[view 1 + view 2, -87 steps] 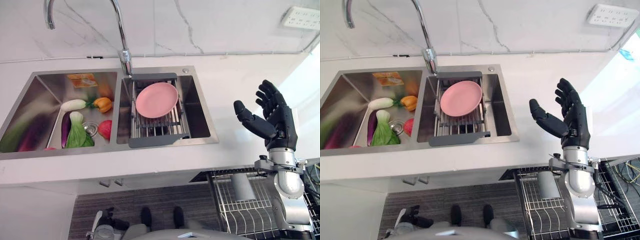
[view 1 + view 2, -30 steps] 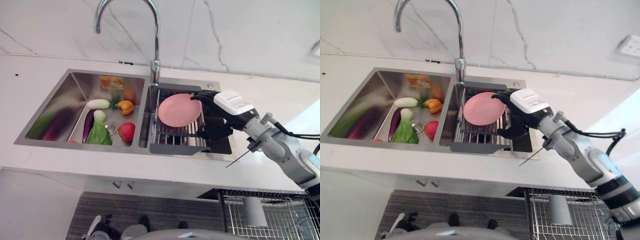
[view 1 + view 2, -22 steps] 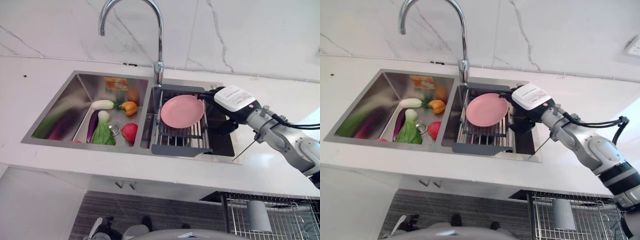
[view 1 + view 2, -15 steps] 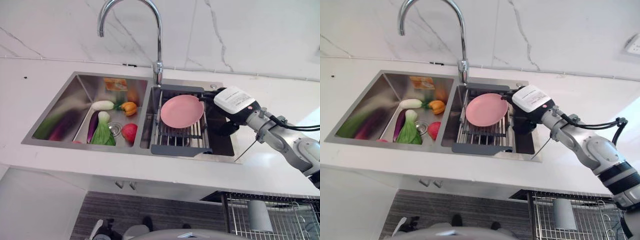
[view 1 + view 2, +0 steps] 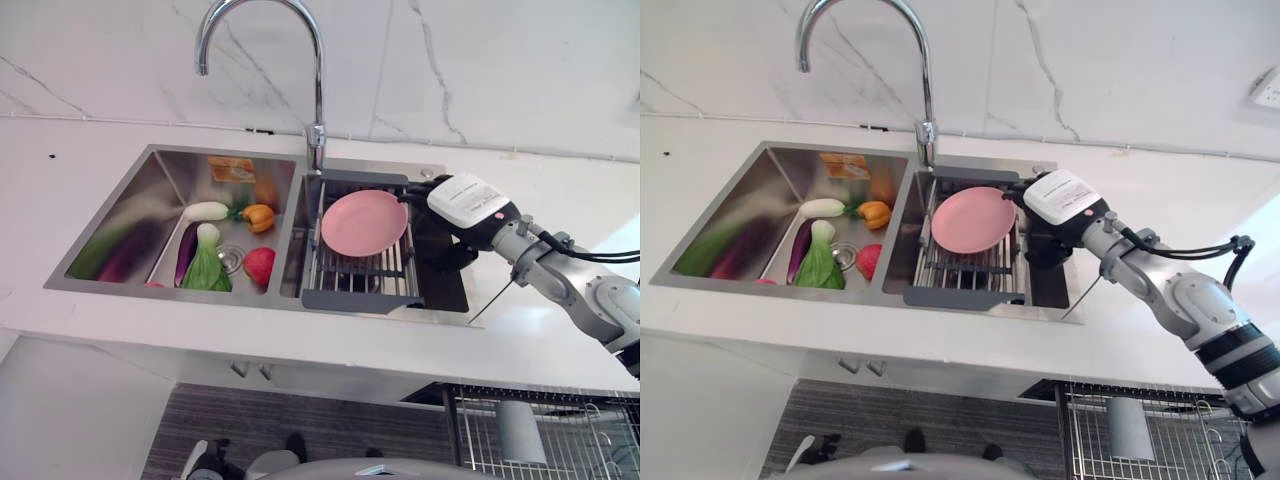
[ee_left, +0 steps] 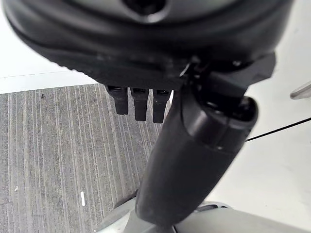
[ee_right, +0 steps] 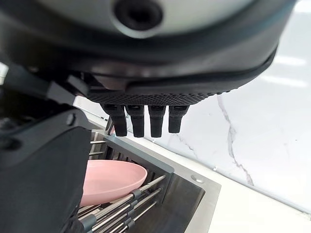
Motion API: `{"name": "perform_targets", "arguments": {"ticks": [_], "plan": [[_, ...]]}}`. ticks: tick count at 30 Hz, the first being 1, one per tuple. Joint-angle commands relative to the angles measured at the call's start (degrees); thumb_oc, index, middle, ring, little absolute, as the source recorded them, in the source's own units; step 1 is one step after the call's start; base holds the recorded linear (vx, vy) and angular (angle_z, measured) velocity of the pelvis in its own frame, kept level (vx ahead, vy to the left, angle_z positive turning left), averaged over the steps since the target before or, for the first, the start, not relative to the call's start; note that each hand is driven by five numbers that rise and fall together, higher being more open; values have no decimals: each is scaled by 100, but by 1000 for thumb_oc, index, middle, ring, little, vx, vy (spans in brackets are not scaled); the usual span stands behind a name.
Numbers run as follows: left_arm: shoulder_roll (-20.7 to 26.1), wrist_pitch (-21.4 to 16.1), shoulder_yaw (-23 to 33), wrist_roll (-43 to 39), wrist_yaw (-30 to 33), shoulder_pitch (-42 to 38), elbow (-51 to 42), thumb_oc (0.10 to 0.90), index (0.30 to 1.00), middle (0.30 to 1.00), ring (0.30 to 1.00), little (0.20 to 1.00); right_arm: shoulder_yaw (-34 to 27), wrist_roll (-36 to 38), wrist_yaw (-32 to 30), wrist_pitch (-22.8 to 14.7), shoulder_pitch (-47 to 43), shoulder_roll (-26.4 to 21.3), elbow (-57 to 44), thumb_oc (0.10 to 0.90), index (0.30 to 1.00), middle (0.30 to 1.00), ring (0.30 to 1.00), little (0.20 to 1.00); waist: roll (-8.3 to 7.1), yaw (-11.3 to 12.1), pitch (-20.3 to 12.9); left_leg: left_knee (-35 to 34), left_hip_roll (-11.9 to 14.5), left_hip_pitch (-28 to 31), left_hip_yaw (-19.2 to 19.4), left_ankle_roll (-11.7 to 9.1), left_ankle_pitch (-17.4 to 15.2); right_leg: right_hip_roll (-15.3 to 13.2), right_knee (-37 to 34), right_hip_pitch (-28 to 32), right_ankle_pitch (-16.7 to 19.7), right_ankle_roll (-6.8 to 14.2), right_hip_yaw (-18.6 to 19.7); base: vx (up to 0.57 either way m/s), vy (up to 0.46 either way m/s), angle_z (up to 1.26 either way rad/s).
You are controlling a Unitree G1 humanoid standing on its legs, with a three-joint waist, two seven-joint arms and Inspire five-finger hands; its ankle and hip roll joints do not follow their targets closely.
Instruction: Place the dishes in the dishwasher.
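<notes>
Nearest me the dishwasher rack (image 5: 540,440) holds a grey cup but no plate yet, so I judge the task barely begun: my right robot hand (image 5: 1045,235), fingers apart, reaches beside the pink plate (image 5: 364,222) lying ungrasped on the sink rack (image 5: 360,275).

A white counter (image 5: 200,340) holds a steel double sink (image 5: 120,190). The left basin contains vegetables (image 5: 205,265). In the right basin, a dark-framed wire drying rack (image 5: 360,285) carries a pink plate (image 5: 364,222), tilted.
</notes>
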Motion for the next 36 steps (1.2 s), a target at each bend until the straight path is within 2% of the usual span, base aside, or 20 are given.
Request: {"name": "perform_targets", "arguments": {"ticks": [1, 3, 11, 18, 27, 30, 33, 36], "plan": [[98, -39, -295, -11, 206, -98, 304, 800, 900, 900, 900, 900, -114, -289, -578, 234, -655, 19, -56, 800, 900, 900, 900, 900, 0, 313, -359, -91, 1071, -30, -363, -1016, 26, -1118, 167, -42, -20, 926, -253, 0, 0, 0], [87, -45, -216, -103, 266, -24, 333, 800, 900, 900, 900, 900, -170, -289, -732, 316, -630, 304, 83, 800, 900, 900, 900, 900, 11, 507, -340, -91, 1020, -114, -556, -1005, 51, -1130, 177, 45, -48, 913, -446, -8, -4, 5], [93, -56, -223, -150, 277, 14, 366, 800, 900, 900, 900, 900, -10, -329, -764, 385, -683, 491, 442, 800, 900, 900, 900, 900, -10, 617, -301, -91, 993, -173, -673, -996, 62, -1141, 177, 89, -57, 910, -578, 1, -3, 23], [97, -45, -225, -210, 305, -2, 389, 800, 900, 900, 900, 900, 249, -450, -723, 448, -901, 446, 691, 800, 900, 900, 900, 900, -27, 690, -252, -91, 979, -248, -761, -1003, 88, -1150, 207, 91, -81, 898, -663, 0, -1, 2], [79, -25, -204, -210, 266, -1, 431, 800, 900, 900, 900, 900, 339, -540, -589, 411, -929, 319, 655, 800, 900, 900, 900, 900, -33, 641, -263, -91, 970, -235, -766, -1012, 78, -1147, 191, 119, -89, 895, -667, 0, 0, 1], [75, -30, -230, -202, 265, -3, 425, 800, 900, 900, 900, 900, 393, -820, -674, 414, -937, 254, 694, 800, 900, 900, 900, 900, -39, 625, -263, -91, 968, -221, -759, -1013, 73, -1143, 178, 129, -94, 897, -657, 0, 0, 0], [66, -38, -275, -206, 316, -49, 376, 800, 900, 900, 900, 900, 542, -1553, -934, 545, -981, 231, 870, 800, 900, 900, 900, 900, -18, 602, -234, -91, 973, -214, -747, -1020, 61, -1147, 173, 120, -94, 902, -640, 0, 0, 0], [58, -41, -284, -208, 325, -59, 370, 800, 900, 900, 900, 900, 548, -1714, -979, 576, -958, 271, 924, 800, 900, 900, 900, 900, -8, 601, -227, -91, 971, -215, -748, -1018, 56, -1150, 172, 121, -95, 903, -639, 0, 0, 0]]}}
